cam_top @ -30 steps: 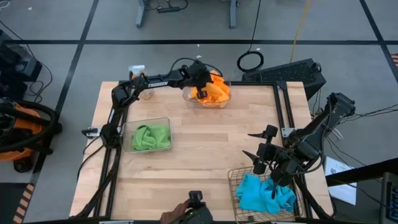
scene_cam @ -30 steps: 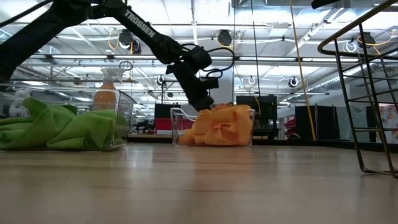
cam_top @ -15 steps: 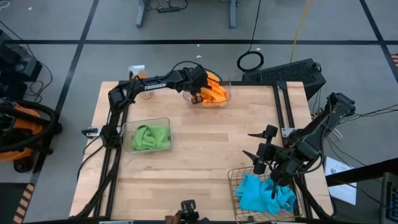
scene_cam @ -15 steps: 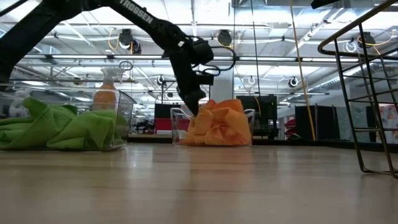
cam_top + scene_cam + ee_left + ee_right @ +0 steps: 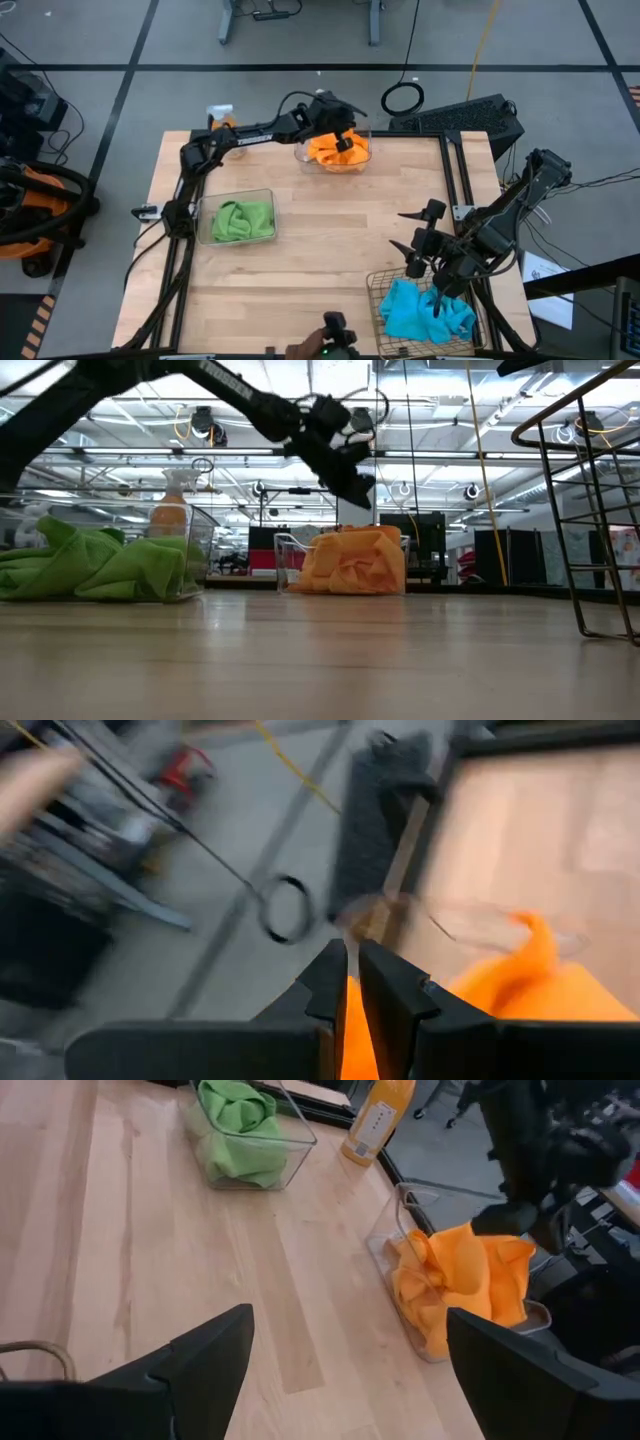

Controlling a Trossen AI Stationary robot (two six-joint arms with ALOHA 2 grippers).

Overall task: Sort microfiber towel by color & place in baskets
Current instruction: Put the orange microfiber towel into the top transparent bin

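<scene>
Fingers [image 5: 385, 990] of the left gripper [image 5: 342, 137] nearly closed above crumpled orange microfiber cloths [image 5: 333, 151] in clear plastic tub [image 5: 360, 163]; right gripper [image 5: 437, 290] fingers spread wide over bare table near bronze wire-mesh basket [image 5: 378, 298].

The pale wooden plank table [image 5: 300, 260] shows light grain streaks across the middle of the high view. At its upper centre, bright orange microfiber cloths [image 5: 337, 149] fill a clear plastic tub [image 5: 300, 157]. At centre left, lime green cloths [image 5: 238, 219] lie in a second clear plastic tub [image 5: 268, 196]. At lower right, bright blue cloths [image 5: 425, 312] sit in a bronze wire-mesh basket [image 5: 374, 290]. An orange spray bottle with a white label [image 5: 376, 1117] stands at the upper middle of the right wrist view. Both arms and their fingers [image 5: 336, 988] are black. The floor [image 5: 150, 35] is grey with dark lines.
</scene>
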